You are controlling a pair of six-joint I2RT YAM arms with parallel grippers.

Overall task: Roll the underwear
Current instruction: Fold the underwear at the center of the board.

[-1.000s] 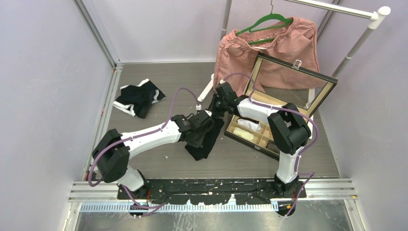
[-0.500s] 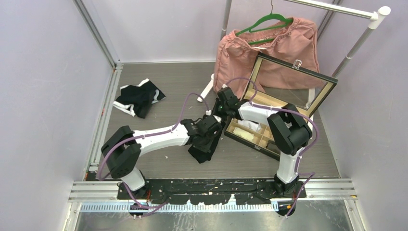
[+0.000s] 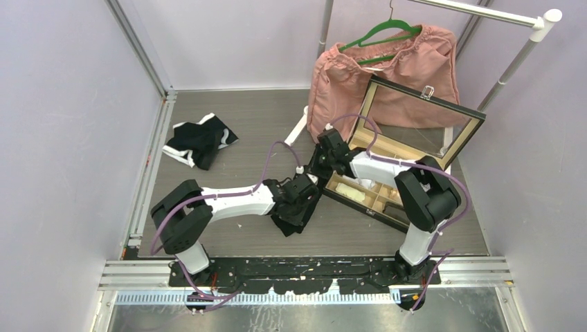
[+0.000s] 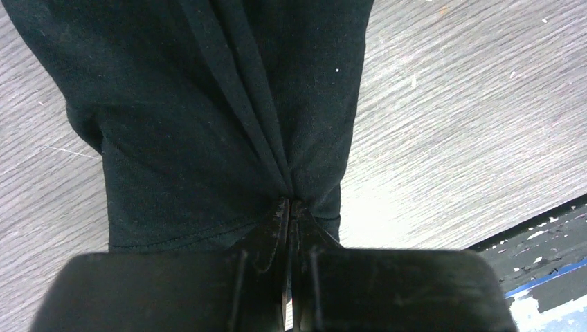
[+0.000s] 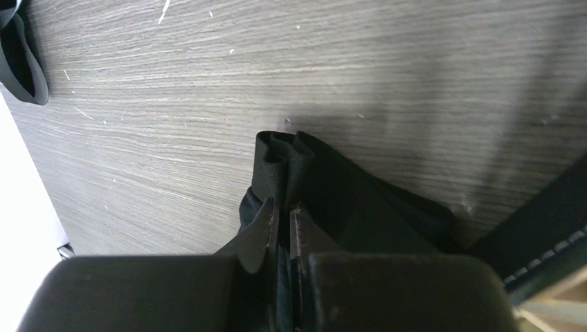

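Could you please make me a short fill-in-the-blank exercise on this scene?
The left gripper and the right gripper are both shut on the same ___ underwear.
The pink garment hangs on a ___ hanger.
The box has its lid ___.
The spare briefs lie on the table's ___ side.
Missing words: black, green, open, left.
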